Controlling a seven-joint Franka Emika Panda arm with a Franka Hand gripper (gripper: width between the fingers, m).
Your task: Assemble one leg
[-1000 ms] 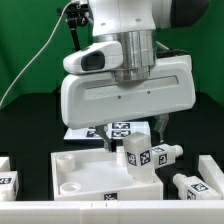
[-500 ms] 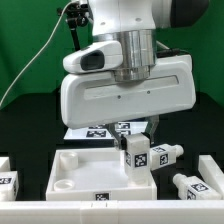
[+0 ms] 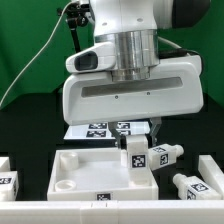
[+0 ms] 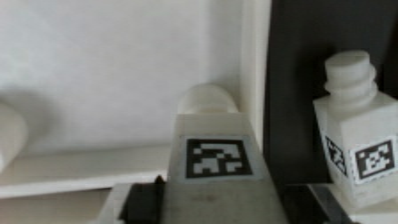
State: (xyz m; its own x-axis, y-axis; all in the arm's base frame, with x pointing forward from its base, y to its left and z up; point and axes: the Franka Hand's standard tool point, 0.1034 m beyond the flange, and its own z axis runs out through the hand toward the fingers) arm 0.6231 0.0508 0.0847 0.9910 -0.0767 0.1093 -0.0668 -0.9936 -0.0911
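Note:
A white leg (image 3: 136, 156) with a black-and-white tag stands upright at the right near corner of the white tray-like tabletop (image 3: 80, 178). My gripper (image 3: 133, 141) hangs straight above it and is shut on its upper part. In the wrist view the leg (image 4: 215, 150) fills the gap of the gripper (image 4: 215, 206), and the dark pads (image 4: 143, 205) press both its sides. A second leg (image 3: 166, 153) lies just beside the tabletop; it does not show in the wrist view (image 4: 361, 125).
A third leg (image 3: 196, 184) lies at the front on the exterior view's right, and a fourth (image 3: 7, 182) on its left. The marker board (image 3: 100, 128) lies behind the tabletop. A green backdrop stands behind.
My hand has turned a little about its vertical axis with the leg in its grip. The leg now stands straighter in the tabletop corner. The other legs have not moved.

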